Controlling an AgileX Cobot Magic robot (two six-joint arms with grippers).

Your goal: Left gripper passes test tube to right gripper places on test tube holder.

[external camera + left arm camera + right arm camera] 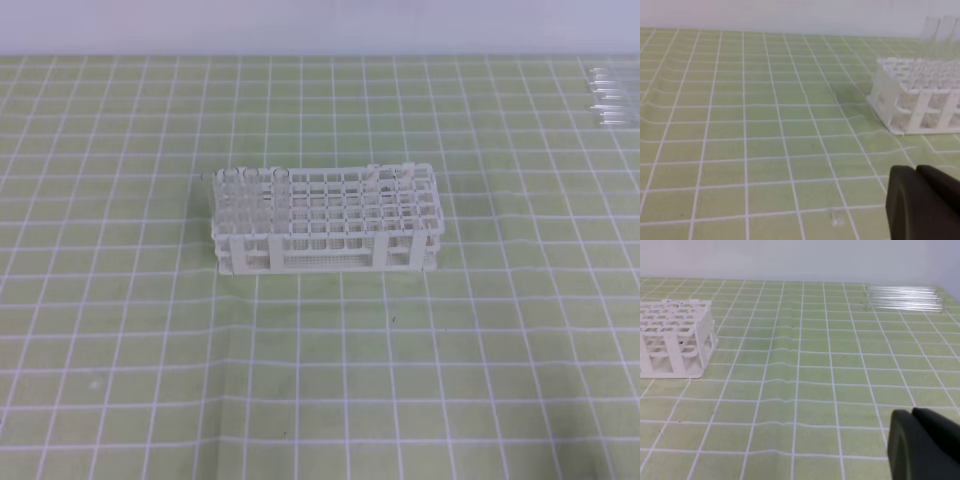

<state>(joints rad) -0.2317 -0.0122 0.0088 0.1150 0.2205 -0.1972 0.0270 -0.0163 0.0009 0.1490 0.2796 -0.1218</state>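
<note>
The white test tube holder stands mid-table, also seen in the left wrist view and the right wrist view. Several clear test tubes stand in its left end, their tops showing. More test tubes lie loose at the far right edge, side by side. Neither arm shows in the high view. The left gripper shows only as dark jaws pressed together, low and well short of the holder. The right gripper looks the same, jaws together, nothing held.
A green mat with a white grid covers the table and is slightly wrinkled. A pale wall runs along the far edge.
</note>
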